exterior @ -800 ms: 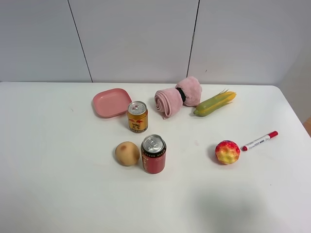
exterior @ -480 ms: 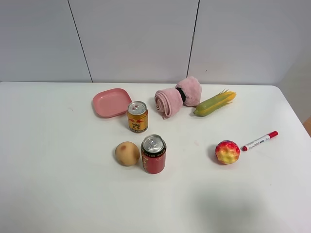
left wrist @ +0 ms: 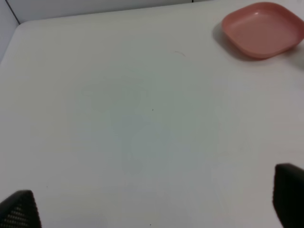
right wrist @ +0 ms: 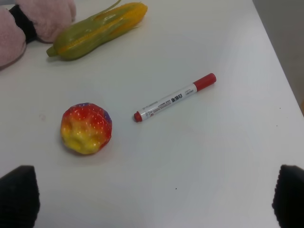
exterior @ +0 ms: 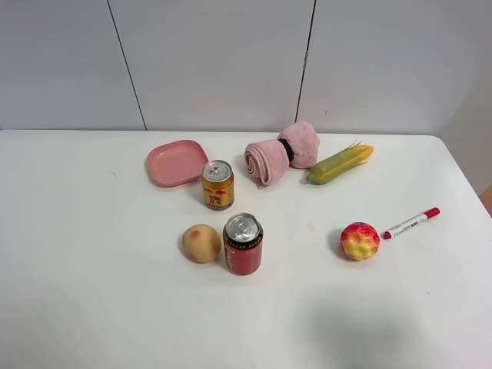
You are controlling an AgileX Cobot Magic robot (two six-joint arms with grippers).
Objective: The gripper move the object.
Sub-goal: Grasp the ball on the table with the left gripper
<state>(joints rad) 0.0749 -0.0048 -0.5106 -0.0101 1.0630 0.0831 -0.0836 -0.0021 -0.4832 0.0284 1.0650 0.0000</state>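
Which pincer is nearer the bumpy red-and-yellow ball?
Right. The right pincer hangs open well above and back from the ball; the left pincer faces only table and the pink plate.

Mostly edge-of-frame stuff here, tbh

The left gripper (left wrist: 154, 204) only pokes in as two black fingertips (left wrist: 19, 211) at the frame corners, with the rest of the claw cut off. Same deal with the right gripper (right wrist: 153, 197), just two dark, blurry tips. In the right wrist view the rolled pink towel (right wrist: 45, 16) runs out of frame, so only part of it and its black band (right wrist: 21, 23) shows. The print on the marker (right wrist: 173, 99) is too small to read. So are the labels on the gold can (exterior: 217, 186) and red can (exterior: 243, 244) from the high camera.
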